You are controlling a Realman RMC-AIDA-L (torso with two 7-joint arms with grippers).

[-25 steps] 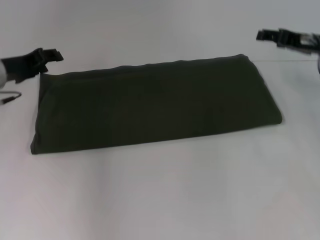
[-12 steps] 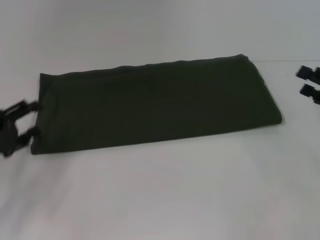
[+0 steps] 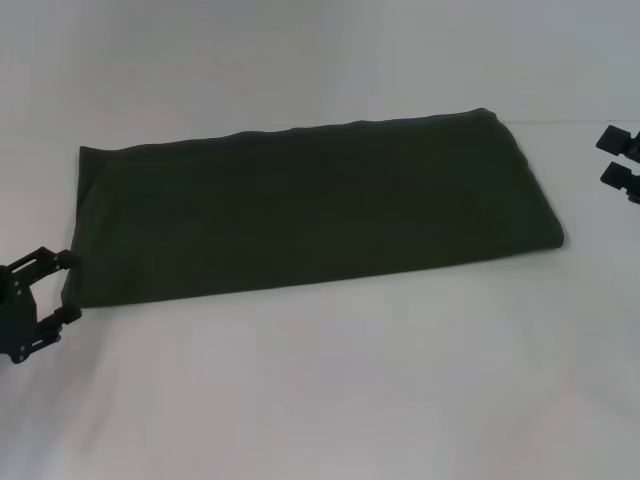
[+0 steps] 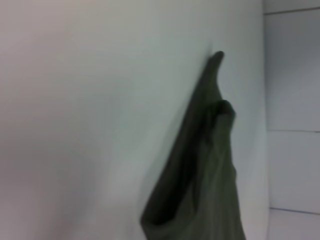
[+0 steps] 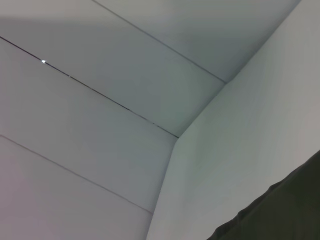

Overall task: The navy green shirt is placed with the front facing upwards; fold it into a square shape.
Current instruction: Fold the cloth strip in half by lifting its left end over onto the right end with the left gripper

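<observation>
One navy green shirt (image 3: 310, 205), folded to a long band, flat across the white bench (image 3: 330, 390).
Soft, light, limp cloth, likely to sag and slide: best taken at the end corners through all layers. Two grippers: left gripper (image 3: 68, 286) at the near left corner, fingers spread, empty; right gripper (image 3: 618, 158) well clear, fingers parted, empty.
</observation>
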